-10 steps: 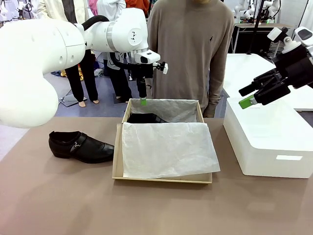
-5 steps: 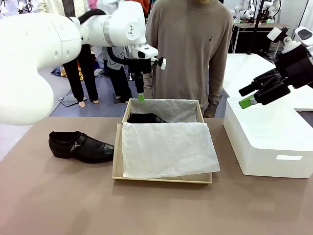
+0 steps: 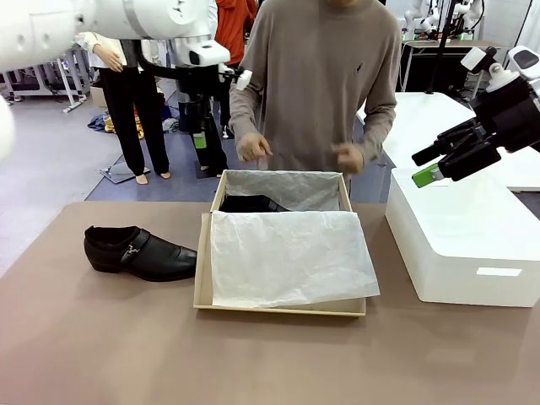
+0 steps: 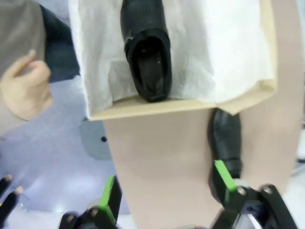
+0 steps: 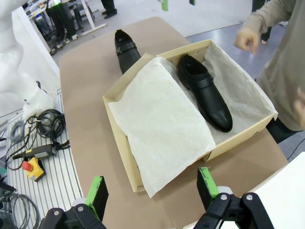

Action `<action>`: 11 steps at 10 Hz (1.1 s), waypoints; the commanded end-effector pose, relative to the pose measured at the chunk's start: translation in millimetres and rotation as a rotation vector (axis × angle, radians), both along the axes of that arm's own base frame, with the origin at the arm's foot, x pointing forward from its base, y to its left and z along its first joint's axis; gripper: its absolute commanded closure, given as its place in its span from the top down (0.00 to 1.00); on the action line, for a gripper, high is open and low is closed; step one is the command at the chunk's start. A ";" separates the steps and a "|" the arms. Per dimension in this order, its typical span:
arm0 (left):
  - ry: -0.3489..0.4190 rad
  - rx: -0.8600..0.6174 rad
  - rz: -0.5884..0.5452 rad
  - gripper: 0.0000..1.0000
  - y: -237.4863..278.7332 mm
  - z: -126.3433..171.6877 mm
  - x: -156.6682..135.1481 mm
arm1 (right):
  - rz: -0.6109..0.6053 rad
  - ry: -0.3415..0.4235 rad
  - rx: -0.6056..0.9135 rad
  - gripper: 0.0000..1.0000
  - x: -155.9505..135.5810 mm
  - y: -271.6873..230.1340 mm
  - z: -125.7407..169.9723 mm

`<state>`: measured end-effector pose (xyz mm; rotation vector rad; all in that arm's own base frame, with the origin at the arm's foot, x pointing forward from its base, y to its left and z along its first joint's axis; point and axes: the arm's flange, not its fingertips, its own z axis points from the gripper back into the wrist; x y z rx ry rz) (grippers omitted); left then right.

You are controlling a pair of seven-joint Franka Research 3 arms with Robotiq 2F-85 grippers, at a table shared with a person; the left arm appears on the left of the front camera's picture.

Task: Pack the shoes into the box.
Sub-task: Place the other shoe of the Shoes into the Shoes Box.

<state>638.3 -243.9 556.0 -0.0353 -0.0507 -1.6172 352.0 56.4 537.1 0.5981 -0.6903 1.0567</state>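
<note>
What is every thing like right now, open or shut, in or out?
box: open at the top.
tissue paper: folded over the near half of the box.
first shoe: lying in the box, uncovered.
second shoe: lying on the table, outside the box.
left pincer: open, empty.
right pincer: open, empty.

A white box (image 3: 460, 253) is seen beneath the right gripper (image 3: 422, 166), on the table (image 3: 101, 337); cables (image 5: 45, 121) and a red button (image 5: 26, 165) are laid alongside.
</note>
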 end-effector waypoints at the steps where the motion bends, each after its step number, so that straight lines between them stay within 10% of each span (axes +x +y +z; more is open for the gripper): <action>1: -0.012 -0.056 -0.071 1.00 36.5 -15.4 -52.2 | 0.016 -0.024 0.030 1.00 3.5 1.6 0.2; 9: 0.062 -0.002 0.101 1.00 95.1 -54.6 -69.9 | 0.016 -0.024 0.030 1.00 3.5 1.6 0.2; 11: 0.043 0.005 -0.009 1.00 97.0 -47.2 -75.9 | 0.016 -0.024 0.030 1.00 3.5 1.6 0.2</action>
